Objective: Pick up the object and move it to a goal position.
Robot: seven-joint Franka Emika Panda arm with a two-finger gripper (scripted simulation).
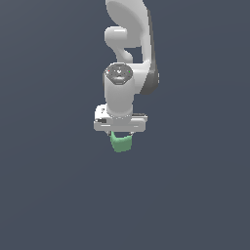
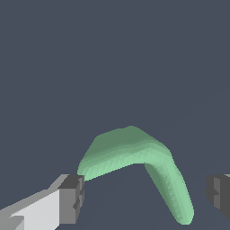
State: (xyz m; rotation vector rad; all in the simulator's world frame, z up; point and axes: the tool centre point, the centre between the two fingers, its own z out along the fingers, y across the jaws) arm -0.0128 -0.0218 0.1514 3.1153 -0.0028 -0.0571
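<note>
Gripper (image 2: 146, 194) jaws spread wide, fingers (image 2: 72, 197) flanking green block (image 2: 134, 150); one pad touching block end, other clear. Arm (image 1: 128, 58) directly above.

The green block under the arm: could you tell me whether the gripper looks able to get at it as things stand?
Probably yes. The gripper is open, with the green block between its fingers and nothing else visibly near; one end sits close to a finger.

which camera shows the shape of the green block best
The wrist view: the green block shows low in the frame as a bent, boomerang-like form between the open pincer fingers. The exterior view shows only a small green patch below the white pincer, its upper part hidden.
</note>
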